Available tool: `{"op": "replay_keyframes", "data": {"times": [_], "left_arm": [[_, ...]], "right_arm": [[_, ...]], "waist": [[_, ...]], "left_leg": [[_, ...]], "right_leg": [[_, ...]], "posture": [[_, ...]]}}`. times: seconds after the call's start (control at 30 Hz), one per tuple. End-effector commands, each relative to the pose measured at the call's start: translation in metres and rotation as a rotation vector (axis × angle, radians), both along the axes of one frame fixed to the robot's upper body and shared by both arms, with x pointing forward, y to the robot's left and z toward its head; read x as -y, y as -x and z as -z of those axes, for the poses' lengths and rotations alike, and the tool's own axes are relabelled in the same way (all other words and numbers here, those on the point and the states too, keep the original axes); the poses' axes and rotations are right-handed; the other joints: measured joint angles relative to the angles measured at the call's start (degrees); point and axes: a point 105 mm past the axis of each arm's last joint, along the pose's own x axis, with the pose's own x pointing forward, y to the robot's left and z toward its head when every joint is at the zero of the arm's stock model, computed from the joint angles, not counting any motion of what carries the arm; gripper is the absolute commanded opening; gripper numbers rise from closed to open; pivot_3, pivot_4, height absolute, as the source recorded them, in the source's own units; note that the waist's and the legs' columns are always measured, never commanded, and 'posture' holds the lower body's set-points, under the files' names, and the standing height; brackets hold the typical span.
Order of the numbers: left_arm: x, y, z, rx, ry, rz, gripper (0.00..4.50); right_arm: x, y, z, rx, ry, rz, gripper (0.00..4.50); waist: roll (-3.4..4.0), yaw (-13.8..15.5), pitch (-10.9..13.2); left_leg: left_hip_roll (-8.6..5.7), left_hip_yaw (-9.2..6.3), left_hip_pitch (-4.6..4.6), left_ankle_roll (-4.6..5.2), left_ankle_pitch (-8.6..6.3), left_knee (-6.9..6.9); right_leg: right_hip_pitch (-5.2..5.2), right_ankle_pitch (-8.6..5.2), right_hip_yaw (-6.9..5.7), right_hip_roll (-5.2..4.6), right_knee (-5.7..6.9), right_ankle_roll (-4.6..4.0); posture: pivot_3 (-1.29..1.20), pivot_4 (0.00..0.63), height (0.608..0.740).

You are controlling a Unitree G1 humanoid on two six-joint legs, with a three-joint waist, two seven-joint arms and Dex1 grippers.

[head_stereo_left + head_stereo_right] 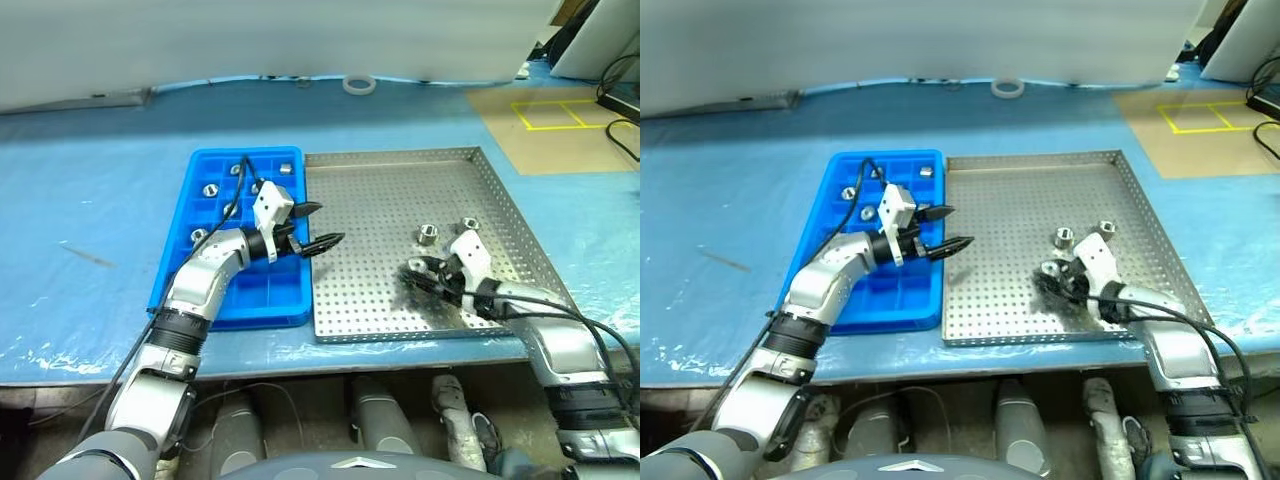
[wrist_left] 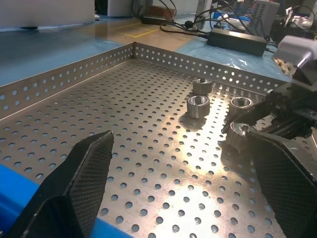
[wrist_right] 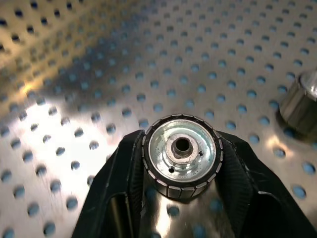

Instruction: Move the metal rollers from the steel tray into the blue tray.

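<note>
Steel tray (image 1: 500,210) and blue tray (image 1: 200,170) side by side, touching, on a table under a blue sheet (image 1: 90,200).

Right gripper (image 3: 181,166): over the steel tray's near right part, jaws closed on one roller (image 3: 182,154), its holed end face toward the wrist camera. Left gripper (image 1: 318,226): jaws wide apart, holding nothing, over the seam between the two trays. Loose rollers on the steel tray: three in the left wrist view (image 2: 198,106), (image 2: 202,86), (image 2: 241,104). Rollers in blue tray compartments: at least five, e.g. (image 1: 210,189), (image 1: 284,167).
</note>
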Motion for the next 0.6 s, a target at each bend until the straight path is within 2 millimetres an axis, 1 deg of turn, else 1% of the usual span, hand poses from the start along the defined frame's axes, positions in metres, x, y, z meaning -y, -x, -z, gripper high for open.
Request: {"op": "replay_keyframes", "data": {"times": [0.03, 0.1, 0.13, 0.2, 0.27, 0.3, 0.33, 0.43, 0.47, 0.5, 0.53, 0.6], "left_arm": [[-0.011, 0.002, -0.019, 0.064, 0.031, -0.048, 4.5], [-0.024, 0.002, -0.025, 0.08, 0.056, -0.108, 4.5], [-0.029, 0.002, -0.028, 0.085, 0.064, -0.129, 4.5], [-0.042, 0.006, -0.031, 0.096, 0.075, -0.183, 4.5], [-0.059, 0.012, -0.032, 0.099, 0.081, -0.248, 4.5], [-0.063, 0.014, -0.032, 0.098, 0.081, -0.266, 4.5], [-0.071, 0.018, -0.031, 0.096, 0.081, -0.299, 4.5], [-0.086, 0.028, -0.032, 0.104, 0.062, -0.362, 4.5], [-0.088, 0.029, -0.033, 0.107, 0.057, -0.371, 4.5], [-0.09, 0.03, -0.034, 0.109, 0.056, -0.383, 4.5], [-0.097, 0.033, -0.035, 0.114, 0.052, -0.417, 4.5], [-0.112, 0.046, -0.034, 0.114, 0.05, -0.495, 4.5]], "right_arm": [[-0.009, -0.016, -0.047, 0.141, -0.148, -0.019, 1.64], [-0.025, -0.026, -0.065, 0.178, -0.227, -0.078, 1.64], [-0.031, -0.029, -0.071, 0.185, -0.251, -0.101, 1.64], [-0.048, -0.036, -0.078, 0.188, -0.29, -0.171, 1.64], [-0.071, -0.043, -0.083, 0.189, -0.31, -0.257, 1.64], [-0.077, -0.044, -0.085, 0.189, -0.313, -0.28, 1.64], [-0.092, -0.046, -0.085, 0.187, -0.314, -0.33, 1.64], [-0.125, -0.047, -0.085, 0.178, -0.32, -0.448, 1.64], [-0.129, -0.047, -0.085, 0.176, -0.324, -0.465, 1.64], [-0.133, -0.049, -0.085, 0.175, -0.328, -0.476, 1.64], [-0.143, -0.049, -0.082, 0.169, -0.319, -0.506, 1.64], [-0.164, -0.051, -0.068, 0.174, -0.23, -0.564, 1.64]], "waist": [[0.0, 0.1, 0.0], [-0.01, 0.2, 0.0], [-0.01, 0.3, 0.0], [-0.01, 1.2, 0.0], [-0.01, 1.5, 0.0], [0.0, 2.0, 0.0], [0.0, 2.7, 0.0], [0.0, 4.4, 0.0], [0.0, 5.0, 0.0], [0.01, 6.1, 0.0], [0.01, 6.9, 0.0], [0.01, 7.7, 0.0]], "left_leg": [[0.0, -0.01, -0.03, 0.0, 0.0, 0.0], [0.0, -0.01, -0.02, 0.01, 0.0, 0.0], [0.0, -0.01, -0.03, 0.01, 0.0, 0.02], [0.03, -0.03, -0.01, 0.0, 0.01, 0.0], [0.13, -0.04, 0.01, -0.03, 0.02, -0.03], [0.14, -0.04, 0.02, -0.04, 0.03, -0.06], [0.14, -0.04, 0.02, -0.06, 0.03, -0.09], [0.18, -0.04, 0.01, -0.1, 0.06, -0.18], [0.22, -0.04, 0.01, -0.12, 0.07, -0.19], [0.23, -0.05, 0.01, -0.13, 0.08, -0.22], [0.22, -0.06, 0.01, -0.16, 0.09, -0.27], [0.22, -0.06, 0.02, -0.18, 0.1, -0.27]], "right_leg": [[0.01, 0.03, -0.02, -0.02, 0.0, -0.05], [0.0, 0.19, -0.04, -0.03, 0.01, -0.32], [0.0, 0.23, -0.07, -0.05, 0.05, -0.39], [0.0, 0.25, -0.12, -0.05, 0.1, -0.43], [0.0, 0.25, -0.14, -0.05, 0.12, -0.46], [-0.01, 0.25, -0.18, -0.05, 0.14, -0.48], [-0.01, 0.22, -0.21, -0.07, 0.15, -0.51], [-0.03, 0.18, -0.22, -0.09, 0.18, -0.6], [-0.03, 0.17, -0.23, -0.08, 0.18, -0.62], [-0.03, 0.15, -0.27, -0.09, 0.19, -0.65], [-0.02, 0.13, -0.32, -0.11, 0.19, -0.67], [-0.02, 0.13, -0.32, -0.12, 0.19, -0.68]], "posture": [[-0.35, 0.15, 0.74], [-0.29, 0.15, 0.74], [-0.25, 0.15, 0.74], [-0.21, 0.15, 0.74], [-0.15, 0.15, 0.74], [-0.15, 0.15, 0.74], [-0.1, 0.15, 0.74], [-0.03, 0.15, 0.74], [-0.01, 0.15, 0.74], [0.03, 0.15, 0.74], [0.08, 0.15, 0.74], [0.11, 0.15, 0.74]]}}
